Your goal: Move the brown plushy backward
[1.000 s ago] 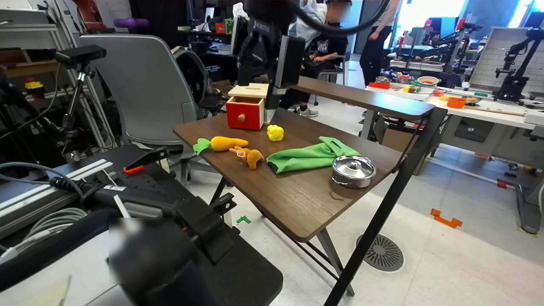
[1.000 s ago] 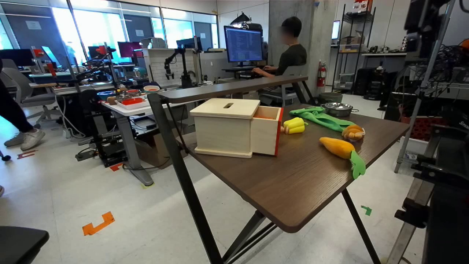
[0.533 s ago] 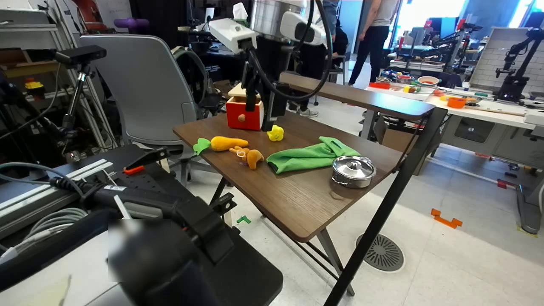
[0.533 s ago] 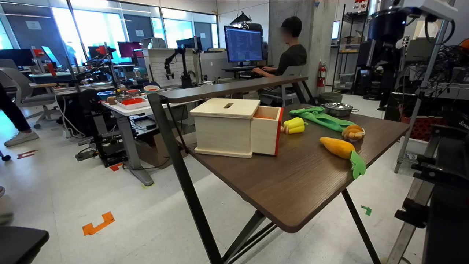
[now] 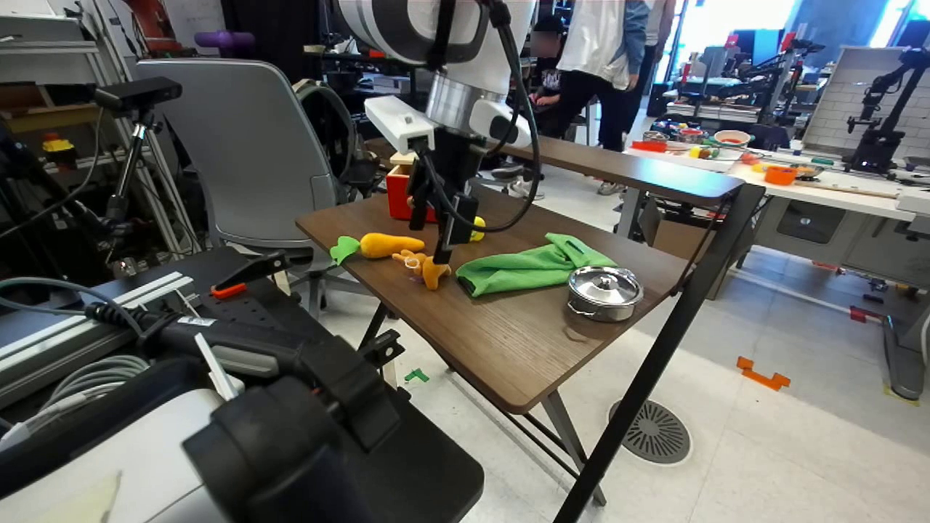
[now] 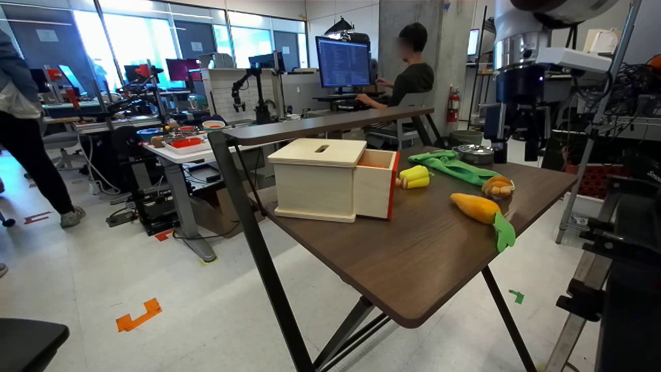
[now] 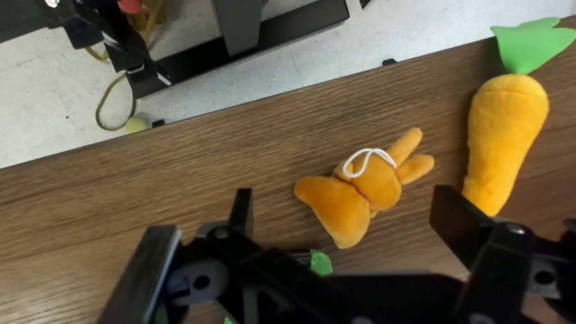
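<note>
On the brown desk (image 5: 501, 341), near its edge: brown plushy (image 7: 353, 193), lying between carrot toy (image 7: 504, 139) and green cloth (image 5: 538, 267); contact with the cloth cannot be told.
Edge lettering (image 6: 655, 175): white on black, opening "Smo", the rest cut off by the frame.
Foreground label (image 5: 196, 320): white strip on black, too small to read.
Monitor (image 6: 343, 62): rows of text on blue, illegible at this size.
Shirt print (image 5: 550, 77): white on black, beyond reading.
Plushy colour: even orange-brown, velvety surface.
Plushy form: rounded head, two slim ears, plump body ending in two blunt lobes.
Plushy trim: white cord loop on the head, thin reddish line at the neck.
Plushy pose: flat on the desk, ears toward the carrot toy.
Claw (image 7: 343, 198): released, jaws spread well apart; raised above the desk, with the brown plushy showing between them in the wrist view.
Other items: yellow toy (image 6: 414, 178); wooden box (image 6: 315, 183) with red-fronted drawer (image 6: 376, 191) partly out; lidded metal pot (image 5: 605, 294) just beside the green cloth.
</note>
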Motion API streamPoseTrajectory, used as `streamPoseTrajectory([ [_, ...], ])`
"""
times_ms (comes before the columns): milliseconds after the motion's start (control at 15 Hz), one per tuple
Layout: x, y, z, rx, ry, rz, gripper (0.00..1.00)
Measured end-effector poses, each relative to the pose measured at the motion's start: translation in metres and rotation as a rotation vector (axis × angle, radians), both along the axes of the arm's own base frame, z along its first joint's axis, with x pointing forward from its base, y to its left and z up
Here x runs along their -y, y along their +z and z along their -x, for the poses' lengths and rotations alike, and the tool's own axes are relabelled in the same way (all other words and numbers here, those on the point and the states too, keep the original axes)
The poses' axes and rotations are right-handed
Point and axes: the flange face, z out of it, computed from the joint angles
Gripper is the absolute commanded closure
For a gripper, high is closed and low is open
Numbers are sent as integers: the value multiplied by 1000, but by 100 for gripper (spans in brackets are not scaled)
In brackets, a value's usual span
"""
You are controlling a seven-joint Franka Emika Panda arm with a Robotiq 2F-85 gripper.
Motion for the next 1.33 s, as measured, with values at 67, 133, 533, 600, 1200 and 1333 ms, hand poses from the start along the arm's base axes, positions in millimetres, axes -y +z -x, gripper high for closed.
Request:
streamPoseTrajectory([
  [67, -2, -9, 0, -7, 0, 1, 0],
  [133, -4, -17, -1, -9, 0, 4, 0],
  [533, -15, -52, -14, 52, -5, 40, 32],
  [600, -17, -56, -16, 55, -4, 42, 42],
  [1200, -20, -53, -27, 73, -6, 40, 100],
  [1333, -16, -51, -28, 75, -13, 39, 98],
])
